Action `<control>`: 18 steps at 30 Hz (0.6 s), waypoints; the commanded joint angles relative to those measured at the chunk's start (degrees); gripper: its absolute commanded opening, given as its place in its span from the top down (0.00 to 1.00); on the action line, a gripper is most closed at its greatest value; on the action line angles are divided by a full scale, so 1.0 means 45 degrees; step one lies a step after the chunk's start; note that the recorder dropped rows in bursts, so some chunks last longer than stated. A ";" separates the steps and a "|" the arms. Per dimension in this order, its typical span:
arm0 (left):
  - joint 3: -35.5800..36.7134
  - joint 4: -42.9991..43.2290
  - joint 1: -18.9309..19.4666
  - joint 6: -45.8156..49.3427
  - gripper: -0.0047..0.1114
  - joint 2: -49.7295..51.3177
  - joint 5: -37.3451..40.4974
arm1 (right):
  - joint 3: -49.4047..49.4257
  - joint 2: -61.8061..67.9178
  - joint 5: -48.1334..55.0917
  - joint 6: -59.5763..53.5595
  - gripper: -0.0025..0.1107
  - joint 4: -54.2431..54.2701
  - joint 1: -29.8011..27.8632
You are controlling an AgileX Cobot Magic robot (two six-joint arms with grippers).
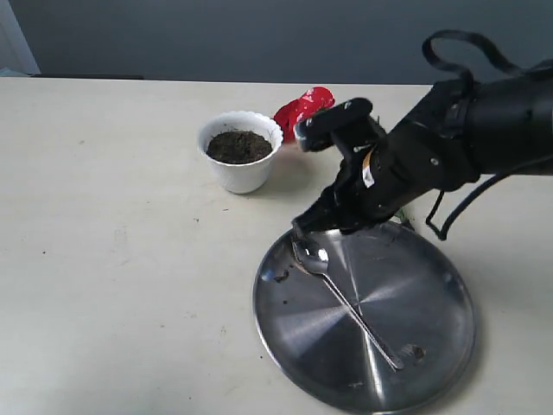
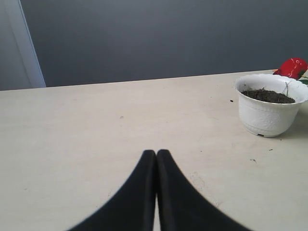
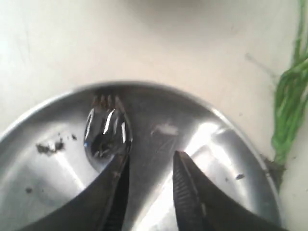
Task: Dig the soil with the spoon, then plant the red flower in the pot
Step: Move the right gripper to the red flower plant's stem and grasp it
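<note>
right pincer hangs spread over the spoon lying on the steel plate, left pincer pressed together.

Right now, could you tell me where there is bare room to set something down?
The table left of the pot and plate is bare. Crowded: the gap between pot, flower and plate, where the right arm hangs; the spoon lies across the plate.

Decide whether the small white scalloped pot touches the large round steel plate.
Apart: the exterior view shows bare tabletop between the white pot and the rim of the steel plate.
</note>
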 commanded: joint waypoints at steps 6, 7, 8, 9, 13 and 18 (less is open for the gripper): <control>-0.0026 0.0000 -0.0036 -0.0048 0.96 -0.0068 -0.0001 | -0.2349 0.0402 0.0685 0.1458 0.70 -0.1800 -0.2567; -0.0026 0.0000 -0.0036 -0.0048 0.96 -0.0068 -0.0001 | -0.2494 0.0512 0.0730 0.1371 0.70 -0.1869 -0.2692; -0.0026 0.0000 -0.0036 -0.0048 0.96 -0.0068 -0.0001 | -0.2664 0.0696 0.0730 0.1226 0.70 -0.1977 -0.2828; -0.0026 0.0000 -0.0036 -0.0048 0.96 -0.0068 -0.0001 | -0.2750 0.0811 0.0730 0.1226 0.69 -0.2111 -0.2884; -0.0026 0.0000 -0.0036 -0.0048 0.96 -0.0068 -0.0001 | -0.3041 0.1257 0.0711 0.1226 0.53 -0.2474 -0.2997; -0.0026 0.0000 -0.0036 -0.0048 0.96 -0.0068 -0.0001 | -0.3490 0.1763 -0.0112 0.1226 0.44 -0.2677 -0.2997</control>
